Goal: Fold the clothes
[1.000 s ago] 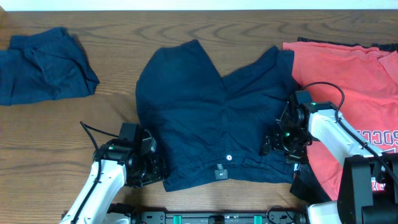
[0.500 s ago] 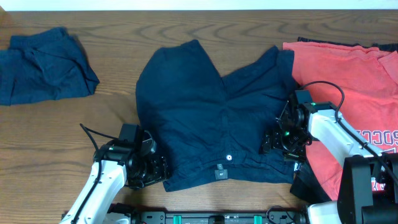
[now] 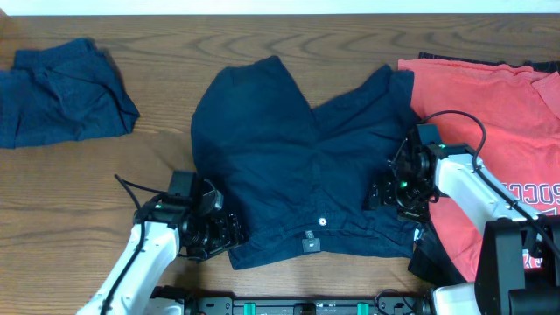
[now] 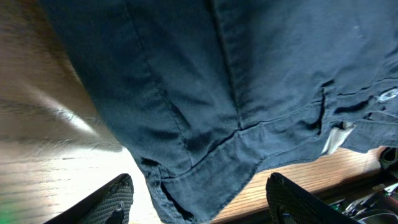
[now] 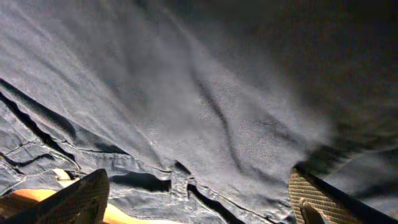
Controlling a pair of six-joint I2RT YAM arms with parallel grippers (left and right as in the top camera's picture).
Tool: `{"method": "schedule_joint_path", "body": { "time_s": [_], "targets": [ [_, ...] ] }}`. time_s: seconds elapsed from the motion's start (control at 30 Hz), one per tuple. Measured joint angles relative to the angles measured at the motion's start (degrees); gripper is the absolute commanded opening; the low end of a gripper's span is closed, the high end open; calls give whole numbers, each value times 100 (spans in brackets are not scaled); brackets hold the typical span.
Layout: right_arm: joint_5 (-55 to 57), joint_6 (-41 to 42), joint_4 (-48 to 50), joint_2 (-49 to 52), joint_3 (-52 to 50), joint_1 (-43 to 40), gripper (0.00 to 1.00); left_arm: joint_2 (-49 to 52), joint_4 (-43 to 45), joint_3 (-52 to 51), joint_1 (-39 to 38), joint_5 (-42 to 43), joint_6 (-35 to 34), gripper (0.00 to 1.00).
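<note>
Between the spread jaws of the left gripper [image 4: 199, 202], the near-left corner of the navy garment [image 3: 289, 157] is seen. The right gripper [image 5: 199, 199] is held agape over its right edge, beside the coral-red shirt [image 3: 499, 105]. The garment is laid flat mid-table [image 3: 157, 166].

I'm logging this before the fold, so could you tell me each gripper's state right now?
Left gripper: open, straddling the navy garment's waistband corner, holding nothing.
Right gripper: open above the same garment, holding nothing.
</note>
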Motion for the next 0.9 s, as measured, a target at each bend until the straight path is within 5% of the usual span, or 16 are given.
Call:
{"method": "schedule_joint_path", "body": {
  "time_s": [0.2,0.53,0.63,0.77,0.9],
  "targets": [
    [4,-107,-4,0,0,-240,81,654,299,2,-162,74,-4,70],
    [0,-212,188,0,0,-269,81,1104,522,142,-442,579,-197,71],
    [2,-302,232,0,0,-269,72,1128,553,142,-448,636,-240,70],
    [4,-404,249,0,0,-269,35,1143,575,142,-450,660,-275,69],
    [0,-437,278,0,0,-269,28,1150,581,142,-450,660,-282,69]
  ]
}}
